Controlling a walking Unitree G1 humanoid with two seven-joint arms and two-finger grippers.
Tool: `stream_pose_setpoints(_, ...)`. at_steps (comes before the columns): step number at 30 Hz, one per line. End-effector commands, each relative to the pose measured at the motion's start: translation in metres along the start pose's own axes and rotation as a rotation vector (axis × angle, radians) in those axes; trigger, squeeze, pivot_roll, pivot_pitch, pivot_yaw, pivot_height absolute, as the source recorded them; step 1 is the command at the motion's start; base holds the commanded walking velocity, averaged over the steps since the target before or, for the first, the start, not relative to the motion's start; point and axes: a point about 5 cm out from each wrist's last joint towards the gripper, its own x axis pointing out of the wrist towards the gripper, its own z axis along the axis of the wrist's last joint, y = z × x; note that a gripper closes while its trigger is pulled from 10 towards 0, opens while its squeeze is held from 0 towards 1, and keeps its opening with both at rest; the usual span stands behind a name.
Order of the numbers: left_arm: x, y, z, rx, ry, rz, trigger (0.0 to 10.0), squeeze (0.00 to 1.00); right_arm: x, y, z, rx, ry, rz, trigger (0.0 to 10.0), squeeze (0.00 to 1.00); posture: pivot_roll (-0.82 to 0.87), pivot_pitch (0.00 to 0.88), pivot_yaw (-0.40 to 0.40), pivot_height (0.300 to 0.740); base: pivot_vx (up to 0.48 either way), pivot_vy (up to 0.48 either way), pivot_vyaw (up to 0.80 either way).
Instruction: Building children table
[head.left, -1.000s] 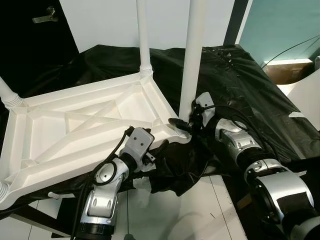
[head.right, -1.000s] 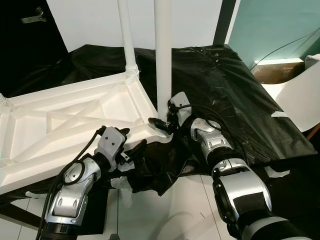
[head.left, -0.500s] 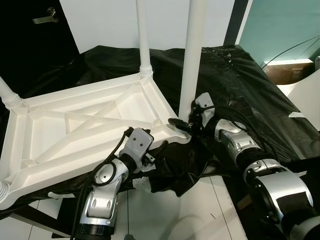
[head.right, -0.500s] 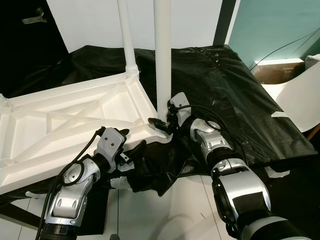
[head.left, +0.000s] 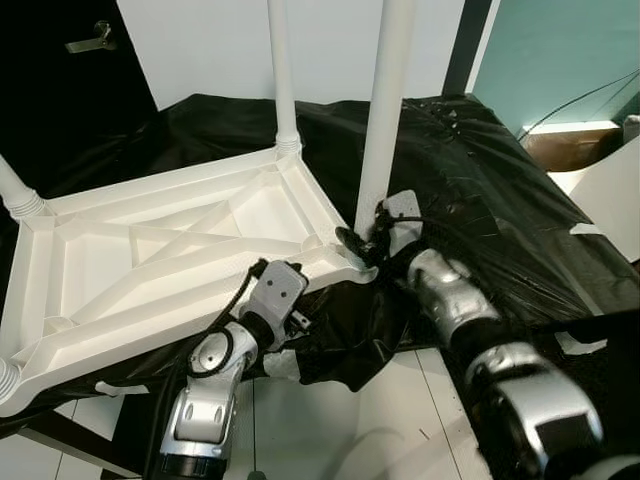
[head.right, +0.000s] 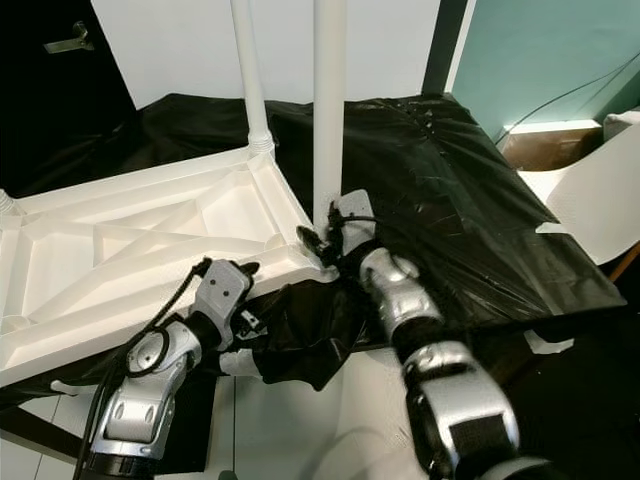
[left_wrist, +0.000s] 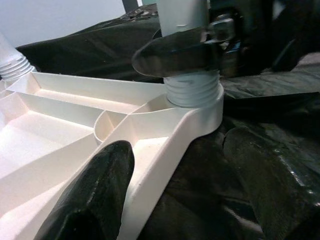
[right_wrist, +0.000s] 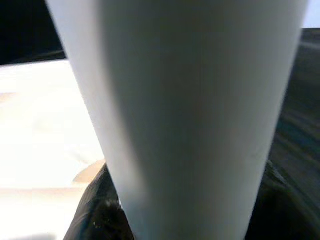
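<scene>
Right gripper (head.left: 358, 243): reached forward, clenched around the base of the near table leg (head.left: 385, 110), just above its threaded socket.
Left gripper (left_wrist: 175, 190): fingers spread, straddling the tabletop (head.left: 150, 260) rim beside that corner.
Tabletop: upside down before both grippers, on a black sheet (head.left: 480, 180).
Worktop: sheet-covered.
Room: white wall (head.left: 330, 40), white tile floor (head.left: 330, 420).

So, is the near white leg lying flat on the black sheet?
No, the near white leg stands upright in the tabletop's corner socket, with the right gripper at its base.
</scene>
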Motion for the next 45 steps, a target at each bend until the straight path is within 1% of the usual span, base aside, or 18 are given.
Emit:
stream_pose_setpoints(1,0.000,0.002,0.000,-0.009,0.005,0.104,10.0,0.00,-0.007,0.005,-0.024,0.078,0.105,-0.076,10.0,0.00,0.08,0.000,-0.041,0.740,0.000,0.000,0.00)
stream_pose_setpoints(6,0.000,0.001,0.000,-0.012,0.006,0.104,10.0,0.00,-0.008,0.014,-0.024,0.103,0.103,-0.079,10.0,0.00,0.08,0.000,-0.042,0.740,0.000,0.000,0.00)
stream_pose_setpoints(14,-0.002,0.000,-0.002,-0.020,0.011,0.103,10.0,0.00,-0.008,0.009,-0.014,0.097,0.071,-0.084,10.0,0.00,0.07,0.000,-0.042,0.740,0.000,0.000,0.00)
stream_pose_setpoints(18,-0.001,0.000,-0.001,-0.022,0.010,0.105,10.0,0.00,-0.012,0.007,-0.009,0.082,0.051,-0.088,10.0,0.00,0.07,0.000,-0.044,0.740,0.000,0.000,0.00)
stream_pose_setpoints(19,-0.001,0.000,-0.001,-0.022,0.009,0.106,10.0,0.00,-0.013,0.005,-0.008,0.083,0.045,-0.089,10.0,0.30,0.07,0.000,-0.044,0.740,0.000,0.000,0.00)
stream_pose_setpoints(20,-0.001,0.000,-0.001,-0.022,0.009,0.106,10.0,0.00,-0.013,0.005,-0.008,0.083,0.045,-0.089,10.0,0.30,0.07,0.000,-0.044,0.740,0.000,0.000,0.00)
stream_pose_setpoints(21,0.000,0.000,0.000,-0.023,0.006,0.107,10.0,0.00,-0.015,-0.001,-0.004,0.076,0.026,-0.071,10.0,1.00,0.07,0.000,-0.044,0.740,0.000,0.000,0.00)
stream_pose_setpoints(22,0.000,0.000,0.000,-0.023,0.006,0.107,10.0,0.00,-0.015,-0.001,-0.004,0.076,0.026,-0.071,10.0,1.00,0.07,0.000,-0.044,0.740,0.000,0.000,0.00)
stream_pose_setpoints(25,0.001,0.000,0.000,-0.024,0.003,0.107,10.0,0.00,-0.018,-0.010,0.000,0.053,0.002,-0.025,10.0,1.00,0.07,0.000,-0.044,0.740,0.000,0.000,0.00)
stream_pose_setpoints(27,0.001,0.001,0.000,-0.024,0.004,0.107,10.0,0.00,-0.022,-0.019,0.003,0.021,-0.008,0.035,10.0,1.00,0.07,0.000,-0.041,0.740,0.000,0.000,0.00)
stream_pose_setpoints(33,0.001,0.001,0.000,-0.024,0.005,0.106,10.0,0.00,-0.024,-0.024,0.004,0.005,-0.011,0.069,10.0,1.00,0.07,0.000,-0.041,0.740,0.000,0.000,0.00)
stream_pose_setpoints(34,0.000,0.001,0.000,-0.022,0.007,0.105,10.0,0.00,-0.025,-0.034,0.006,-0.015,-0.008,0.122,10.0,0.73,0.07,0.000,-0.039,0.740,0.000,0.000,0.00)
stream_pose_setpoints(35,0.000,0.002,0.000,-0.020,0.010,0.102,10.0,0.00,-0.025,-0.041,0.010,-0.035,-0.004,0.187,10.0,0.00,0.06,0.000,-0.031,0.740,0.000,0.000,0.00)
stream_pose_setpoints(36,0.000,0.002,0.000,-0.020,0.010,0.102,10.0,0.00,-0.025,-0.041,0.010,-0.035,-0.004,0.187,10.0,0.00,0.06,0.000,-0.031,0.740,0.000,0.000,0.00)
stream_pose_setpoints(37,0.000,0.004,-0.001,-0.011,0.013,0.095,10.0,0.00,-0.021,-0.047,0.018,-0.065,0.000,0.298,10.0,0.00,0.06,0.000,-0.023,0.740,0.000,0.000,0.00)
stream_pose_setpoints(38,0.000,0.004,-0.001,-0.011,0.013,0.095,10.0,0.00,-0.021,-0.047,0.018,-0.065,0.000,0.298,10.0,0.00,0.06,0.000,-0.023,0.740,0.000,0.000,0.00)
stream_pose_setpoints(42,0.001,0.010,0.002,0.002,0.009,0.097,10.0,0.00,-0.009,-0.042,0.030,-0.101,-0.002,0.405,10.0,0.00,0.07,0.000,-0.017,0.740,0.000,0.000,0.00)
stream_pose_setpoints(45,0.001,0.011,0.002,0.005,0.009,0.098,10.0,0.00,-0.005,-0.040,0.033,-0.122,0.008,0.434,10.0,0.00,0.07,0.000,-0.017,0.740,0.000,0.000,0.00)
